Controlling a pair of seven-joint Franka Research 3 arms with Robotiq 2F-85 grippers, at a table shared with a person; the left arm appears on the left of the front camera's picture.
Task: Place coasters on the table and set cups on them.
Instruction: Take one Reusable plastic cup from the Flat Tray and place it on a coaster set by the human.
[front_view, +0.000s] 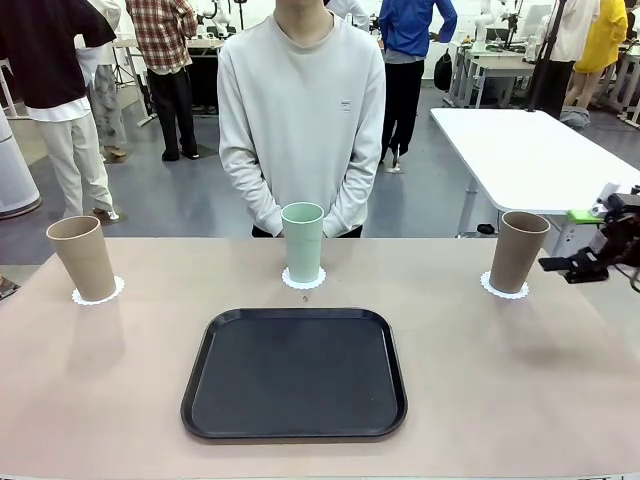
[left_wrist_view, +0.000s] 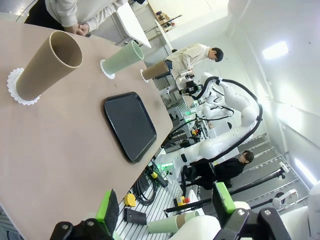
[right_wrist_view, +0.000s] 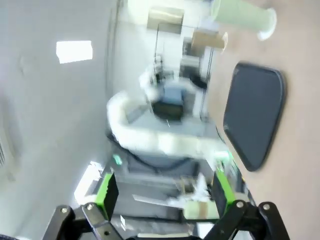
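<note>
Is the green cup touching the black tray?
Apart. In the front view, the green cup stands on its coaster, and bare table shows between it and the black tray.

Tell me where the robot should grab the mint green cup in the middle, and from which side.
Probably grip the mint green cup across its upper wall, just below the rim, coming in level from the robot's side. It stands upright on its coaster, widens toward the open top, has no handle, and the person stands close behind it. The black tray lies low in front, so a level approach should pass over it.
</note>
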